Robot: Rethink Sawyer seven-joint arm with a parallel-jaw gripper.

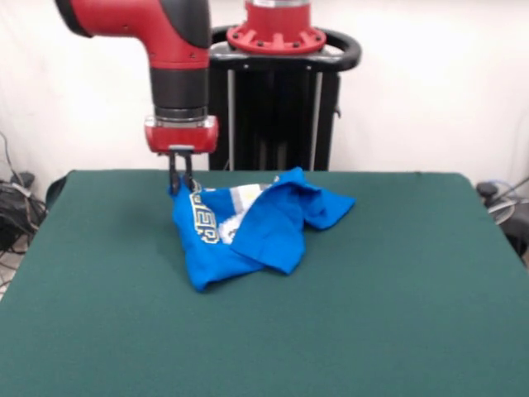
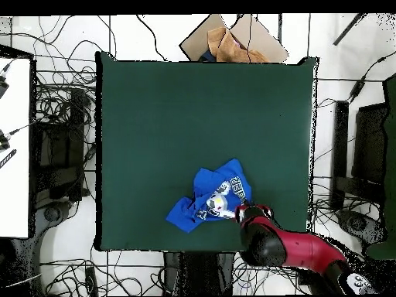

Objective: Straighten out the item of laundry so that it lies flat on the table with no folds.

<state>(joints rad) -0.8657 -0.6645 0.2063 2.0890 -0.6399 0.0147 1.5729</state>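
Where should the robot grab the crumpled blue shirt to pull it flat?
Probably the folded-over flap of the blue shirt, at its loose lower edge, coming straight down from above. That flap lies doubled over the print, so lifting its edge outward should unfold it. The gripper is at the shirt's far corner.

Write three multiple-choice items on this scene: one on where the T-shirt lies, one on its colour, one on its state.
1. Where on the table does the T-shirt lie in the front view?
A. At the near edge
B. In the far half, below the arm
C. Hanging off the right side

2. What is the shirt's main colour?
A. Bright blue
B. Red
C. White

3. What state is the shirt in?
A. Spread flat
B. Neatly folded in a square
C. Crumpled, with parts folded over the print

Answers:
1 B: it sits near the far edge, with the hand at its left corner.
2 A: the cloth is blue, with only the print pale.
3 C: blue flaps overlap and hide part of the lettering.
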